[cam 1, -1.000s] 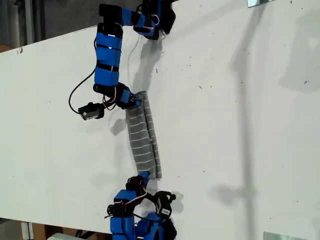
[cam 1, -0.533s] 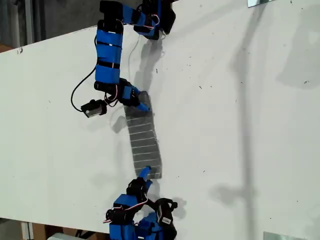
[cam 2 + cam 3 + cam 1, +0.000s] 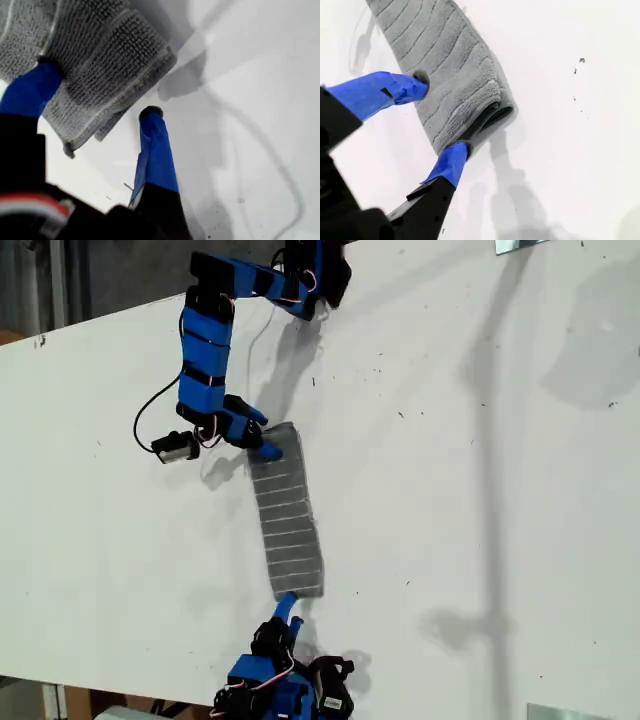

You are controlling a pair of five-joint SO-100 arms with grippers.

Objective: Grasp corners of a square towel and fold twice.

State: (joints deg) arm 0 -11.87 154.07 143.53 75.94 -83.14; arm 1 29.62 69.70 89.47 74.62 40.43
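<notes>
Grey striped soft-fabric towel (image 3: 287, 512) is lying folded into a narrow strip on the white table (image 3: 480, 500). My first gripper (image 3: 100, 90) and my second gripper (image 3: 437, 115) are both gaping, released, at opposite ends.

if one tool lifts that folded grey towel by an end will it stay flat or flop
The grey striped soft-fabric towel, folded into a long strip, would likely flop: its layers curl loosely at the end. It probably unfolds too, since nothing pins the layers. The nubby pile suggests it grips rather than slips.
</notes>
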